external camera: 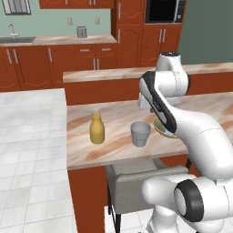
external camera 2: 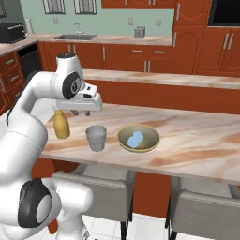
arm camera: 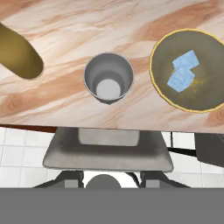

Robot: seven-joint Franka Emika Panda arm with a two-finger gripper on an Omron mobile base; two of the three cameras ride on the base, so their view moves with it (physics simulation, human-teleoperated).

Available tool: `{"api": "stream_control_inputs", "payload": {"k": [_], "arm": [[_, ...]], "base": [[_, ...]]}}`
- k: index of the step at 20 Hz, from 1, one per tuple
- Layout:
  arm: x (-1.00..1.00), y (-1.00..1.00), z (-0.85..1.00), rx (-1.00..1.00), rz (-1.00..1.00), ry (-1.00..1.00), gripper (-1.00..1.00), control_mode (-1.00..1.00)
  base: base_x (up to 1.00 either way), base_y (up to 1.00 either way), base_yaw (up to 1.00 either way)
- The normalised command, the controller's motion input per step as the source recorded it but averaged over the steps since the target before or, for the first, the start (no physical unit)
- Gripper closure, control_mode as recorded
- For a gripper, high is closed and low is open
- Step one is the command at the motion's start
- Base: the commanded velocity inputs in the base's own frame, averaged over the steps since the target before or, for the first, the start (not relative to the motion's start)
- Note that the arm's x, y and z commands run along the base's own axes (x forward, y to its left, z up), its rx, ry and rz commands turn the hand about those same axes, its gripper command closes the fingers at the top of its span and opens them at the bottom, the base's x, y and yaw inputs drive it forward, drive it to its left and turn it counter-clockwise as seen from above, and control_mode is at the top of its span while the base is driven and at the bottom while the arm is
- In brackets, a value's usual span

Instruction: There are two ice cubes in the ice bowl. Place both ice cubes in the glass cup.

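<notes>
No cube has yet been lifted; the gripper [external camera 2: 80, 112] is held above the counter [arm camera: 131, 26], jaws narrowed on nothing; the smooth grey tapered cup [arm camera: 108, 78] stands empty; beyond, both pale glassy ice cubes [arm camera: 183, 71] lie in the shallow olive bowl [arm camera: 162, 43]; a wider opening over them is called for.

You are looking straight down from the hand onto the marble table [arm camera: 131, 26]. The glass cup [arm camera: 108, 78] stands upright directly ahead of the claw [arm camera: 103, 180], and you can see its bare bottom. The ice bowl [arm camera: 157, 83] sits just beside the cup, off to the claw's right, not touching it. Both ice cubes [arm camera: 183, 72] lie inside the bowl, touching each other. To the claw's left, well apart from the cup, a yellow bottle [arm camera: 17, 54] stands on the table. A grey chair seat [arm camera: 107, 151] lies below the table edge, nearer the claw.
</notes>
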Motion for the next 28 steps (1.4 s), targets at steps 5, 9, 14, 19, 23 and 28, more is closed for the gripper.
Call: {"api": "stream_control_inputs", "payload": {"k": [5,9,14,19,23,28], "arm": [[-0.02,0.0,0.0,0.0,0.0,0.01,-1.0,-1.0],[-0.35,-0.67,-0.27,0.0,-0.08,0.0,-1.0,-1.0],[-0.49,-1.0,-0.26,0.06,-0.12,0.0,-1.0,-1.0],[-0.14,-0.95,-0.16,0.14,-0.05,0.0,-1.0,-1.0],[0.13,-0.39,-0.06,0.02,0.08,-0.01,-1.0,-1.0],[0.59,-0.49,-0.08,0.07,0.0,0.06,-1.0,-1.0]], "base": [[0.0,0.0,0.0],[0.0,0.0,0.0],[0.0,0.0,0.0],[0.0,0.0,0.0],[0.0,0.0,0.0],[0.0,0.0,0.0]]}}
